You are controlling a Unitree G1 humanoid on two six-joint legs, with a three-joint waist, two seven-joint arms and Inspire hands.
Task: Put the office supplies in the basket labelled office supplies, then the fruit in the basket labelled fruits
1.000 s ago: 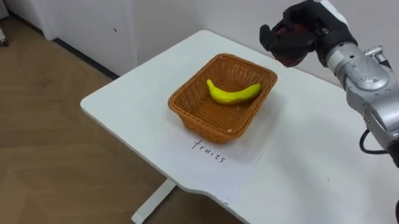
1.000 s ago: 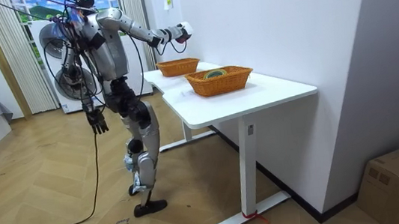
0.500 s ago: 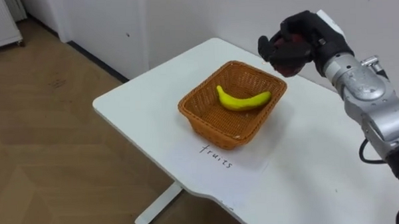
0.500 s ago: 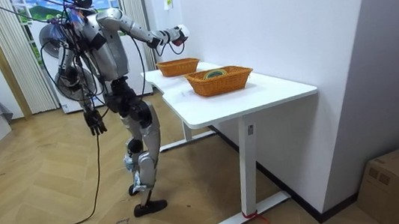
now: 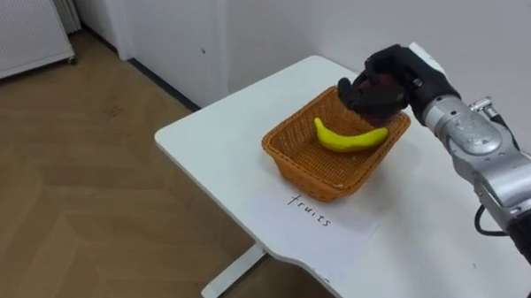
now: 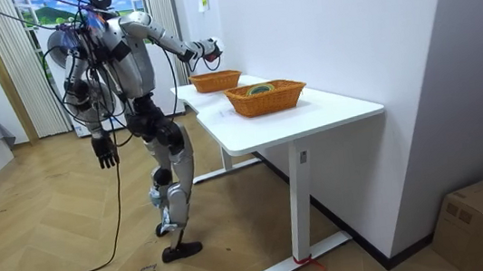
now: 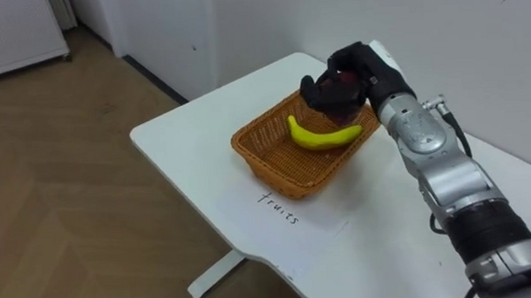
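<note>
While the right hand (image 5: 383,78) hangs over the far corner of the wicker basket (image 5: 324,169), right of centre in the eye view, its fingers are curled tight round a dark red fruit (image 7: 343,77) — mostly hidden by them — just above the banana (image 5: 349,139) lying inside. The basket sits on the white bench (image 5: 212,138). At the room view's left, the left hand (image 6: 105,153) hangs by the robot's side, fingers relaxed.
</note>
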